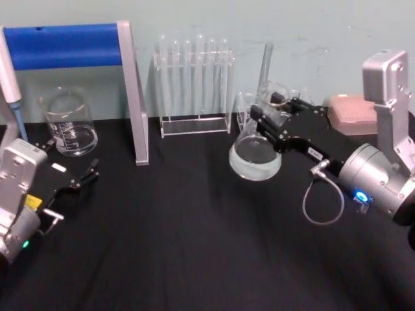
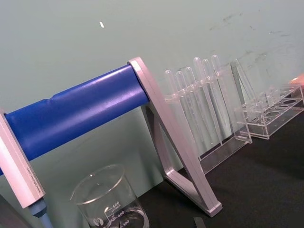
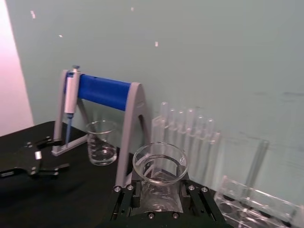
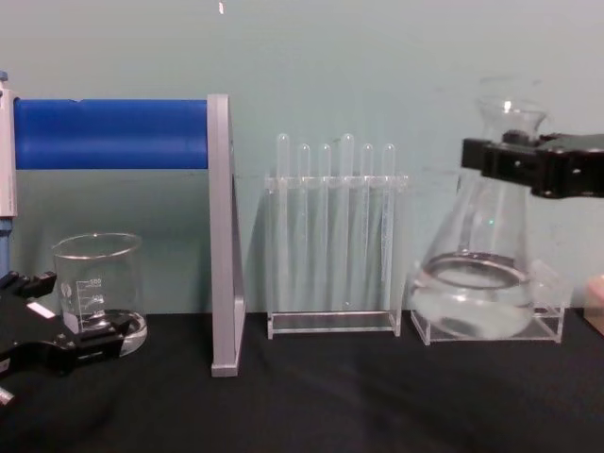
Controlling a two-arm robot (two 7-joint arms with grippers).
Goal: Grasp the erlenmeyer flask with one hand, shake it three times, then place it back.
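Right gripper (image 1: 273, 107) is clenched on the neck of the erlenmeyer flask (image 1: 255, 159), just below the flared rim. The flask sits to the right of the test tube rack (image 1: 194, 97) and a little forward of it. I judge it lifted off the black table (image 1: 194, 253), though I cannot see the gap under the base for certain. Thin clear glass, so I treat it as fragile and slick. The neck is the only sensible hold, since the cone below gives the jaws a shoulder to catch on if it slips. There looks to be clear liquid pooled in the wide base. That would put the weight low and make it slosh, so I'd expect a pull on the grip at each reversal. Room is tight behind the flask: a low clear holder (image 4: 547, 321) and a tall glass tube (image 1: 266, 61) stand right of the rack, and a pink box (image 1: 353, 113) lies farther right again. The table forward of the rack is open, so I'd keep the shaking strokes short, or toward me, away from the glassware. Left gripper (image 1: 70, 170) is parked far left of the rack with its fingers spread, beyond the blue pipette stand (image 1: 133, 97) and beside the beaker (image 1: 68, 123).
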